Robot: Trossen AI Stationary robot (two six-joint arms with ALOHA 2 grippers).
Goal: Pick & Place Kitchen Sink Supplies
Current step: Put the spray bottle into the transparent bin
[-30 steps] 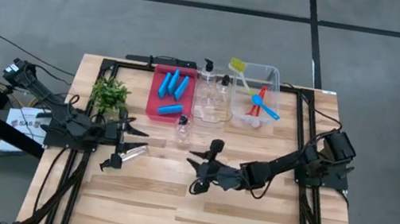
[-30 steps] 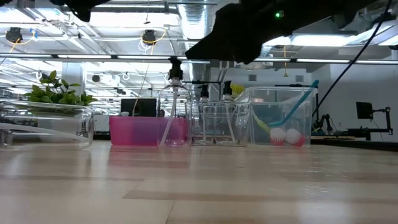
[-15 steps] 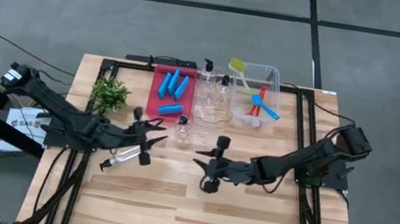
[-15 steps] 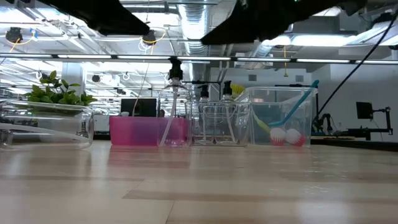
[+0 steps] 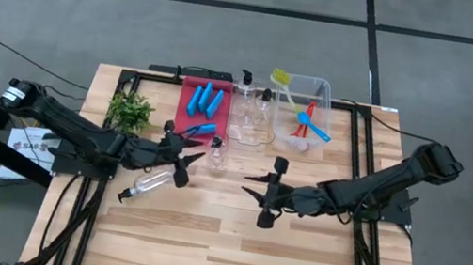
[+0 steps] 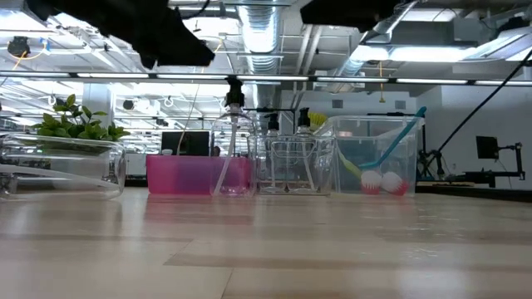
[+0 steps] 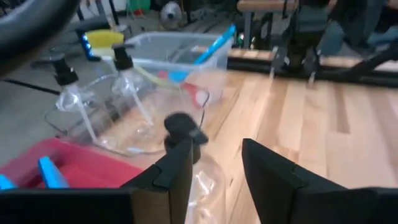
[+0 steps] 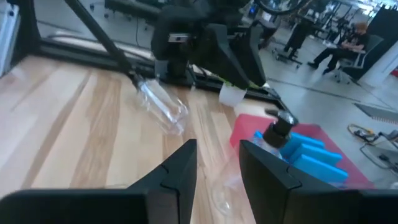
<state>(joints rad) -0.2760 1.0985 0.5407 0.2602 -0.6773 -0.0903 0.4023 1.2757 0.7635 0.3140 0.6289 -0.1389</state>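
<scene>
The left gripper [image 5: 184,153] hangs above the bench [image 5: 227,255] toward its left half, just in front of the red tray [image 5: 184,117]. Its fingers [image 7: 180,163] stand apart with a narrow gap, and nothing sits between them. In the left wrist view a standing bottle [image 7: 186,146] shows just beyond the fingertips; whether they touch it cannot be told. In the high view that bottle [image 5: 216,153] stands upright on the bench just in front of the tray's right front corner, right beside the left gripper.

A 2nd bottle [image 5: 150,183] lies on its side nearer the left edge of the bench, under the left arm, its black pump top pointing toward the front left corner.

The right gripper [image 5: 272,190] hovers above the middle of the bench, well apart from both bottles. Its fingers [image 8: 179,167] are narrowly parted and hold nothing.

Along the far edge, the red tray holds several blue sponges [image 5: 206,101], with 1 sponge [image 5: 200,130] at its front. Beside it on the right, a clear bin [image 5: 253,119] holds 2 upright pump bottles [image 5: 247,85]. The next clear bin [image 5: 322,87] holds the brushes [image 5: 311,123], a blue one crossing a red one, with a yellow-green one [image 5: 280,79] leaning out over the far wall.

A small plant [image 5: 129,112] stands left of the tray.
</scene>
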